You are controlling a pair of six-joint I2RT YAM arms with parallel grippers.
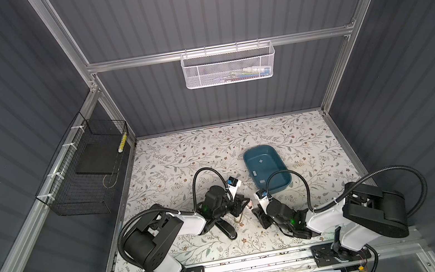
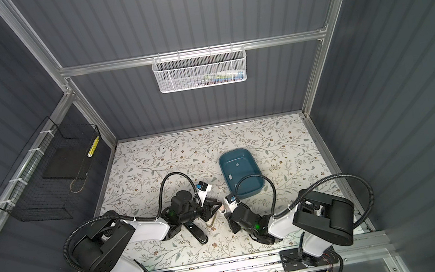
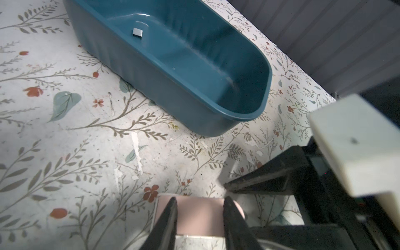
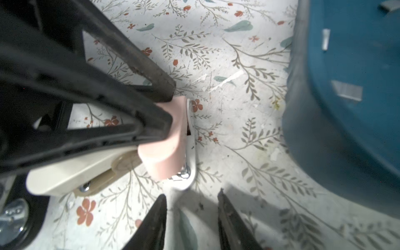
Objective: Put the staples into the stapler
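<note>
A stapler [image 4: 164, 151] with a pink head, cream body and white base lies on the floral table between the two arms, also seen in both top views [image 1: 249, 205] [image 2: 222, 208]. My left gripper [image 3: 199, 200] is closing on its pink head, one finger on each side. My right gripper [image 4: 192, 194] is open with nothing between its fingers, just short of the stapler's front end and low over the table [image 1: 256, 213]. The staples [image 1: 261, 161] are short silver strips lying loose in the blue tray [image 1: 279, 156]; one staple strip [image 3: 137, 33] shows in the left wrist view, another strip [image 4: 347, 91] in the right wrist view.
The blue tray [image 4: 313, 129] stands just behind the right gripper. A long black object [image 1: 226, 229] lies on the table under the left arm. A black wire basket [image 1: 84, 174] hangs on the left wall and a white mesh basket [image 1: 229, 64] on the back rail.
</note>
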